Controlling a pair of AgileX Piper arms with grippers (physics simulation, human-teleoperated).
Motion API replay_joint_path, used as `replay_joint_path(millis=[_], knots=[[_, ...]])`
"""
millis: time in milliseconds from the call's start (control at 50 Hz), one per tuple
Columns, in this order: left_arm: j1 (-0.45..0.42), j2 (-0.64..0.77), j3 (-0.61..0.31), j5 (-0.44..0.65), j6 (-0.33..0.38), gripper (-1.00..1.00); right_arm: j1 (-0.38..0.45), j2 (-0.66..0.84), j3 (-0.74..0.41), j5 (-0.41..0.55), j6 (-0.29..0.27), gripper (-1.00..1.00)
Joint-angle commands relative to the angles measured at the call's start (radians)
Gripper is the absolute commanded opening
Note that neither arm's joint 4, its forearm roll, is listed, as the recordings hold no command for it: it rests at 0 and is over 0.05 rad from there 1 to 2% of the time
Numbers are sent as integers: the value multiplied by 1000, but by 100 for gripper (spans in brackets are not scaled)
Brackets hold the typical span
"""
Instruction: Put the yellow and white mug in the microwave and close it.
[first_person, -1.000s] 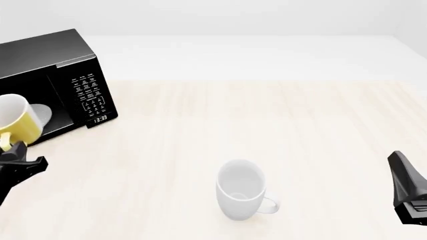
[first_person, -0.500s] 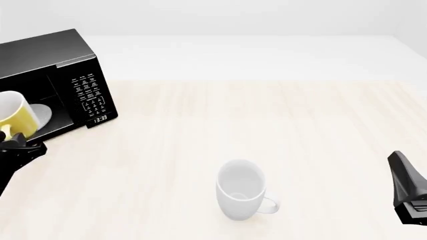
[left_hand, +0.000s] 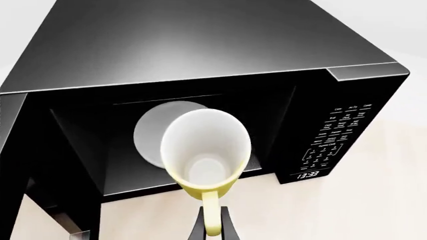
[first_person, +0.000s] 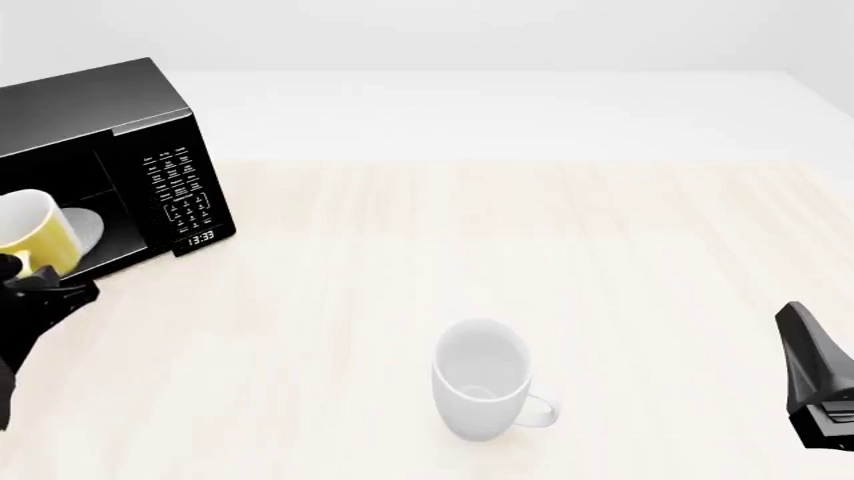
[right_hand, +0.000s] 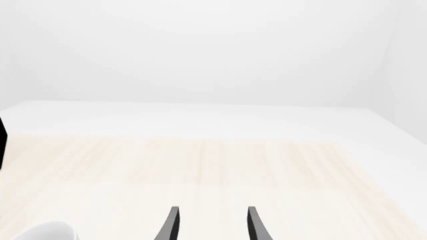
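Nudging slightly forward toward the microwave (first_person: 114, 160) opening since the earlier frame: the yellow and white mug (first_person: 38, 232), at the front view's left edge, before the cavity. Left gripper (left_hand: 212, 220): clamped on the mug's handle, largely cut off. Right gripper (right_hand: 210, 222): fingers apart, empty, unmoved at lower right. White mug (first_person: 483, 380): upright on the tabletop (first_person: 561, 260), unchanged.

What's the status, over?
Left gripper shut on yellow mug by its handle, at the open microwave mouth, not yet inside. Right gripper open, idle. White mug mid-table, clear of path.
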Motion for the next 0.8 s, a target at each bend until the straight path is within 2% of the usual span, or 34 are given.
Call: replay_joint_path(millis=[20, 580, 800], knots=[[10, 18, -32, 6, -8, -100, -8, -1, 1, 0, 3, 100], [45, 89, -141, 46, -34, -100, -8, -1, 1, 0, 3, 100], [44, 72, -175, 79, -49, -100, -8, -1, 1, 0, 3, 100]])
